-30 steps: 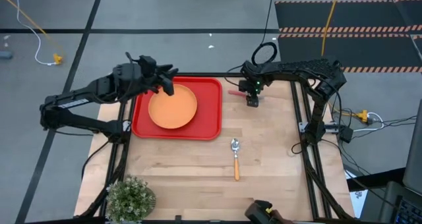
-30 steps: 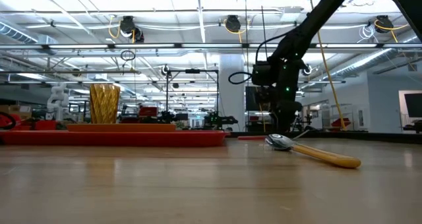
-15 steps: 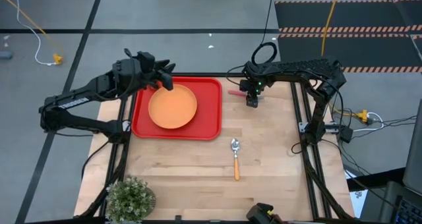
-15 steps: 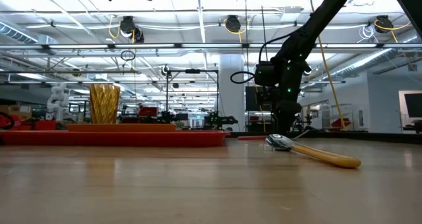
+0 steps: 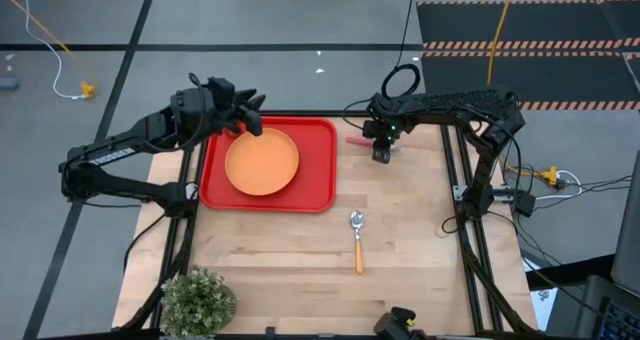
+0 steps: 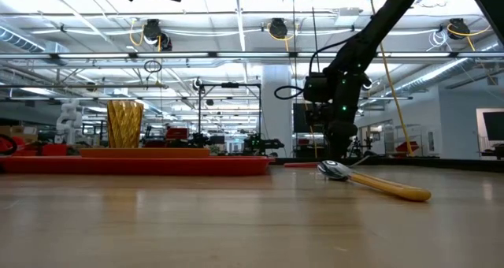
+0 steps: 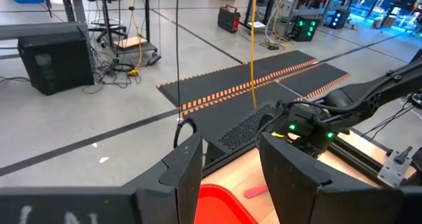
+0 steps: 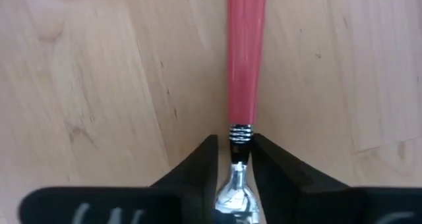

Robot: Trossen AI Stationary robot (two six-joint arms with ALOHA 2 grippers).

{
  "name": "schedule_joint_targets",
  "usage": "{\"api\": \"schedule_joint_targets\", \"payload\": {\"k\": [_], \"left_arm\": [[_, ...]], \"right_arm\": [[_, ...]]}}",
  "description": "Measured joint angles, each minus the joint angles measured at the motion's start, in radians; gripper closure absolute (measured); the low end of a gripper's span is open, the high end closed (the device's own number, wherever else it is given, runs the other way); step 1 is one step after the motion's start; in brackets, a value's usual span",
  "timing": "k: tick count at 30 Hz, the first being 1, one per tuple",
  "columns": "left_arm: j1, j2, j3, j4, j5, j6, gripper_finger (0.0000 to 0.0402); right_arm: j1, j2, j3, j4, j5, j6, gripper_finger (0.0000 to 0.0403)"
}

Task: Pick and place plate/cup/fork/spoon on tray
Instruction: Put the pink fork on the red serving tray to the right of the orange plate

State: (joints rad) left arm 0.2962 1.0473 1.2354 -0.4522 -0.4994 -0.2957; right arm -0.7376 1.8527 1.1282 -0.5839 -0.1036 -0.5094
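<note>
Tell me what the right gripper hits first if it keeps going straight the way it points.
The fork: the right gripper points down at the table, straddling the fork's neck. Whether it already touches the fork is unclear.

The tray point(image 5: 320, 180) lies on the table point(image 5: 410, 240) toward its far left part. The plate point(image 5: 262, 161) sits in the tray, near its middle, and the cup point(image 6: 125, 124) stands in the tray at its far left corner, beside the plate. The left gripper point(image 5: 250, 115) hangs above that corner. The fork point(image 8: 246, 59) lies on the table just right of the tray's far right corner, with the right gripper point(image 8: 235, 159) down over its neck. The spoon point(image 5: 357, 238) lies nearer, right of the tray. A potted plant point(image 5: 198, 300) stands at the table's near left corner.
</note>
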Motion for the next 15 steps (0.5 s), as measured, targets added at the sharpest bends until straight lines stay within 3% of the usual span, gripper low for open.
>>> {"api": "schedule_joint_targets", "payload": {"k": [7,15], "left_arm": [[0.000,0.000,0.000,0.000,0.001,-0.006,0.0250],[0.000,0.000,0.000,-0.001,0.016,-0.094,0.0250]], "right_arm": [[0.002,-0.053,-0.007,-0.014,0.038,-0.002,0.0391],[0.015,-0.095,-0.005,-0.007,0.055,0.003,0.0391]]}}
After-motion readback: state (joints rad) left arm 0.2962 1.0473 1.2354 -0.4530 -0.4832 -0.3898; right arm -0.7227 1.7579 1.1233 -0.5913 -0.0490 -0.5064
